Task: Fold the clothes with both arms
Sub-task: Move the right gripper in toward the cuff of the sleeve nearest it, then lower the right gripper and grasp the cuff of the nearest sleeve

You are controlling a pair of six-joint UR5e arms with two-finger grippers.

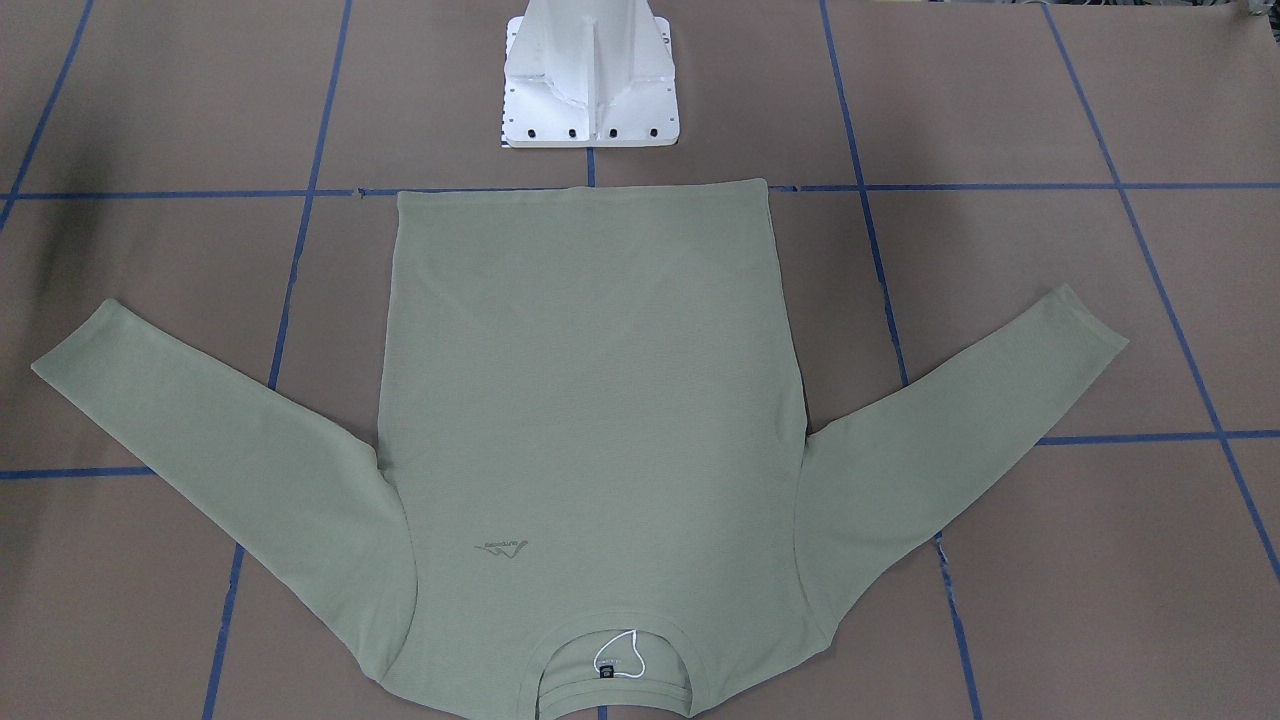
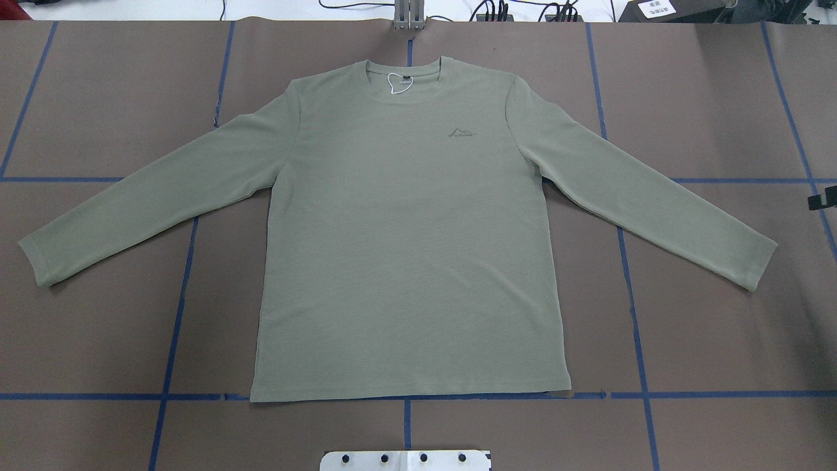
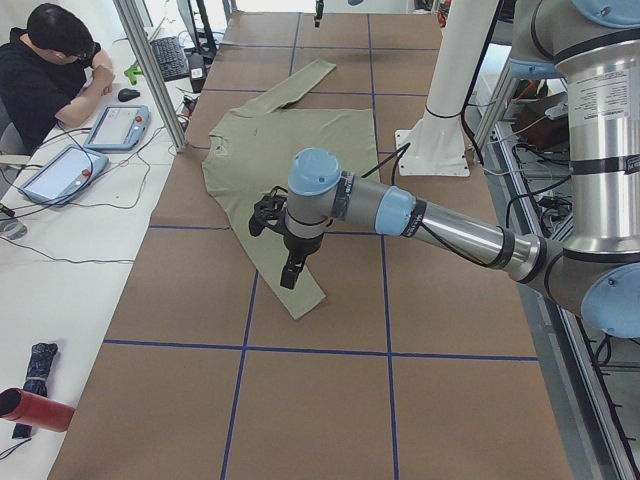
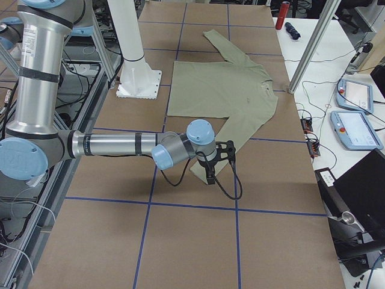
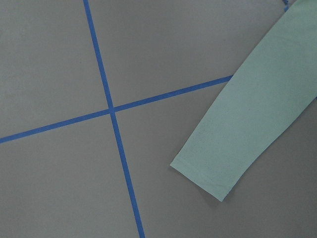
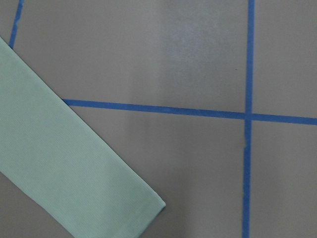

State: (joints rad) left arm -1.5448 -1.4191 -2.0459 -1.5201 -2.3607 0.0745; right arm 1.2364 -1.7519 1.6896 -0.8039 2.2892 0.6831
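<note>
Nothing was folded yet. The shirt [image 2: 405, 261] lay flat and face up on the tabletop [image 2: 719, 327], hem [image 2: 405, 391] nearest the robot, sleeves [image 2: 150, 190] spread, collar [image 2: 418, 73] farthest. The left fingers [image 3: 291, 275] and right fingers [image 4: 209, 174] each hung above a cuff [image 5: 208, 168]; apart or together, I could not tell.

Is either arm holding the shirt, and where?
Nothing is held. The shirt lies flat; the left gripper and right gripper hover above its free cuffs.
</note>
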